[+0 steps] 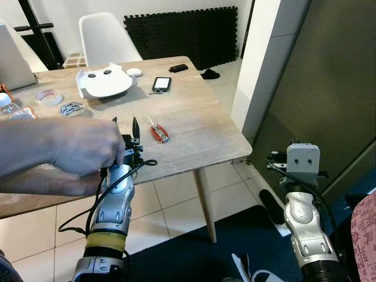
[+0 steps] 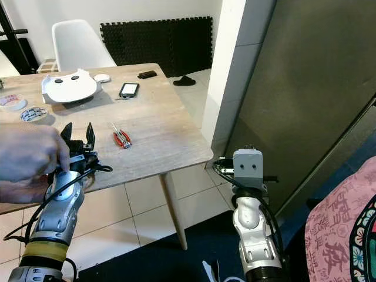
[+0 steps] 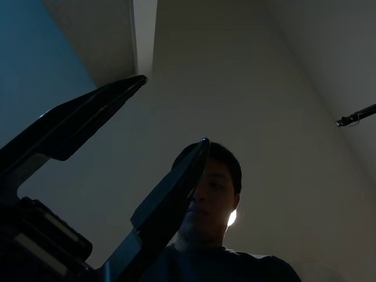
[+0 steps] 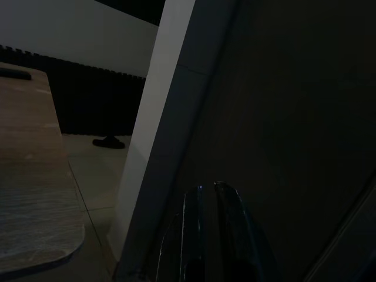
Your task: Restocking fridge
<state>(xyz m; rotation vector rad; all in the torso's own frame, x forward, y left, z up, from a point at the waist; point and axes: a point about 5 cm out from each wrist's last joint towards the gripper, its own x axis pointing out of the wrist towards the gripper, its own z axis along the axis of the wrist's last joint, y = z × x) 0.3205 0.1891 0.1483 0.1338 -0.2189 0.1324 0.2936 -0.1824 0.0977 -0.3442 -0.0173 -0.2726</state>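
Restocking had not begun: head views showed a person's hand (image 1: pixel 82 150) on the raised left gripper (image 1: pixel 125 126), fingers spread and empty, over the table (image 1: pixel 194 126), while the right wrist view showed the right gripper (image 4: pixel 202 202) pressed together beside the dark fridge (image 4: pixel 282 117) (best wait until released).
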